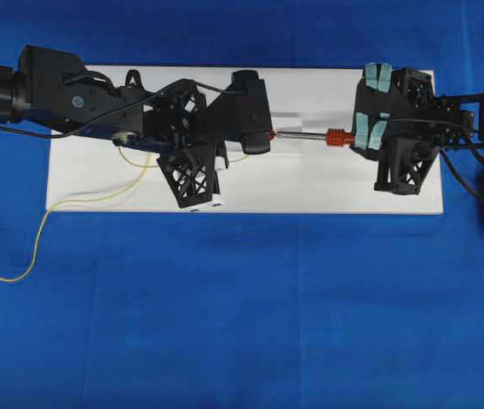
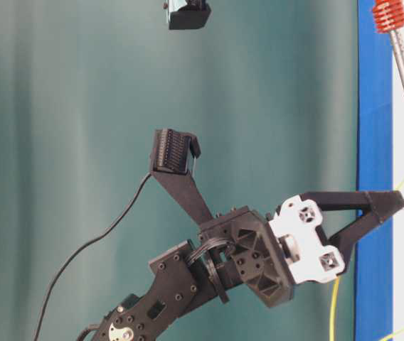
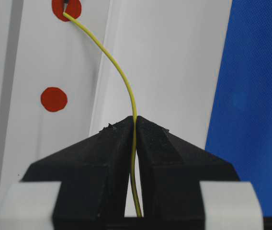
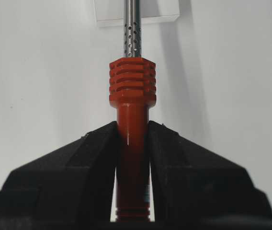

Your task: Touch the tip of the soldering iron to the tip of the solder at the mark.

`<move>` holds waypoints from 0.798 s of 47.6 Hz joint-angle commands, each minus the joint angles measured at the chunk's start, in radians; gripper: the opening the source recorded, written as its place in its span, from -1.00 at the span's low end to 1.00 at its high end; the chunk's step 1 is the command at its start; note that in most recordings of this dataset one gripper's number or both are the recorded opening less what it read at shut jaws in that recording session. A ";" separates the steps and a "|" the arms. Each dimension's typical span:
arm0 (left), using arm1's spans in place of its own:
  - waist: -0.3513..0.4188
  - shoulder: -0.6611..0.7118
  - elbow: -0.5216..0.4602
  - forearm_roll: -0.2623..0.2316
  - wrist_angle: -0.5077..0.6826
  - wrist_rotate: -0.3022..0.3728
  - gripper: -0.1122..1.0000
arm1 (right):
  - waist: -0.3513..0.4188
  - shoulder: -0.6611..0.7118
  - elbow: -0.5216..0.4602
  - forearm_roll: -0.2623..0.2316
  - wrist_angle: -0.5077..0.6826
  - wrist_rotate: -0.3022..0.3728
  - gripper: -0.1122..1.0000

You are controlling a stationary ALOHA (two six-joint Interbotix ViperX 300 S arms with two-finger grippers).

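1. The left gripper (image 3: 135, 125) pinches the solder (image 3: 119, 72) between closed jaws; the yellow wire arcs up from them to a red mark (image 3: 66, 8) on the white board (image 1: 327, 183), where its end meets a dark tip.
2. The right gripper (image 4: 132, 132) clamps the iron (image 4: 132, 86) by its red handle just below the ribbed collar, the silver shaft pointing left across the board toward the left arm.
3. From table level, the iron's tip sits at the top mark of a row of red dots, with the solder rising to it; contact appears made or all but made.
4. Risk: the thin wire is springy, so any nudge from the iron could flick its end off the mark.
5. Risk: the smooth handle could swivel in the jaws if the tip presses hard on the board.
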 commanded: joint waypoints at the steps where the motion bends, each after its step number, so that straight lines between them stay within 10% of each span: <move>1: -0.002 -0.017 -0.023 0.000 -0.003 0.002 -0.76 | 0.002 -0.006 -0.025 0.002 -0.005 0.002 -0.68; 38: -0.002 -0.206 0.057 0.000 -0.003 0.049 -0.76 | 0.002 -0.005 -0.023 0.002 -0.009 0.002 -0.68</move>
